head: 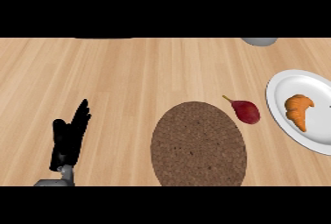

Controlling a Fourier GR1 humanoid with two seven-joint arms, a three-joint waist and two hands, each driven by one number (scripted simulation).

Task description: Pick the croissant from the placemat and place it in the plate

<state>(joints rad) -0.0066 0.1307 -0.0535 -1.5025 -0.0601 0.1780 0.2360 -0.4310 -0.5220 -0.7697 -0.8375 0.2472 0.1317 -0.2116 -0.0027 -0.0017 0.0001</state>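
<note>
— Near the counter's (129, 78) front-left corner, what shows?
— The left hand (68, 140), black, rising from a grey wrist at the lower edge. Its fingers are straight and point toward the far edge. They hold nothing and rest on no object.
— And along the middle of the front edge?
— A round brown woven placemat (198, 144), with its near rim cut off by the view.
— Anything beside it?
— A dark red, drop-shaped vegetable (245, 111) with a thin stem lies on the wood just beside the mat's far-right rim, between the mat and the plate. I cannot tell whether it touches either.
— Where is the croissant?
— The croissant (299, 111), orange and curved, lies in the white plate (279, 89) at the counter's right edge, on the plate's flat middle. It is well apart from the hand and off the placemat.
— Farther back?
— A grey rounded object (260, 41) sits at the far edge toward the right corner. Only part of it shows, and I cannot tell what it is.
</note>
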